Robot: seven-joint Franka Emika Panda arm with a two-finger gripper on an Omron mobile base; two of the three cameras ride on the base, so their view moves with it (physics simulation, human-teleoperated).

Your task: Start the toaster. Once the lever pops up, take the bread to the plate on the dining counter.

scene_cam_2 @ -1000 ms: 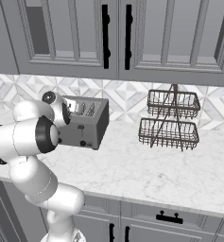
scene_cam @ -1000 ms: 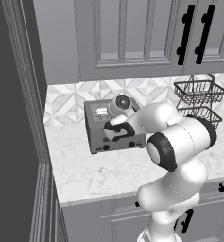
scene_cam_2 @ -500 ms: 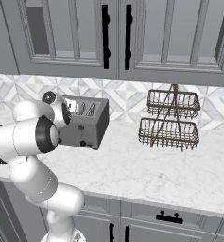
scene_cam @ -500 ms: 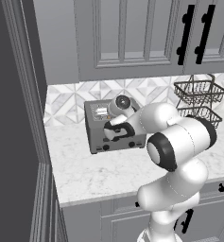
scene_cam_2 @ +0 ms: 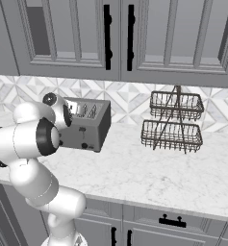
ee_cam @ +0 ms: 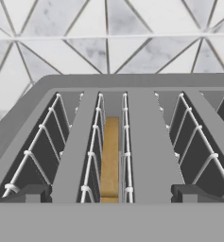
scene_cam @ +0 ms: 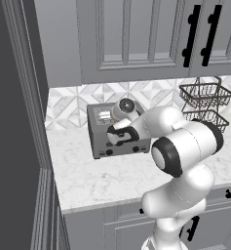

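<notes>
**Over the toaster, bread still down in its slot**

My gripper [ee_cam: 111,193] hangs just above the toaster [scene_cam: 118,132] with its jaws spread wide and nothing between them. In the hand view the two dark fingertips [ee_cam: 30,193] stand to either side of the slots.

Going left to right on the tabletop [scene_cam_2: 149,170]: the toaster stands near the left end, against the patterned wall tiles, and well apart to its right is a two-tier wire basket [scene_cam_2: 174,122].

The bread [ee_cam: 110,158] sits deep in the second slot from the left, its tan edge showing between the white wire guides. I cannot tell from here whether the lever has been pushed down, or whether it has popped up again, since my own arm covers much of the toaster's front. I judge the task to be at an early stage: the bread is not lifted out, and the carry to the plate on the dining counter is all still to do.

Count: one toaster, four slots in the hand view, one slice of bread, one wire basket with two tiers.
</notes>
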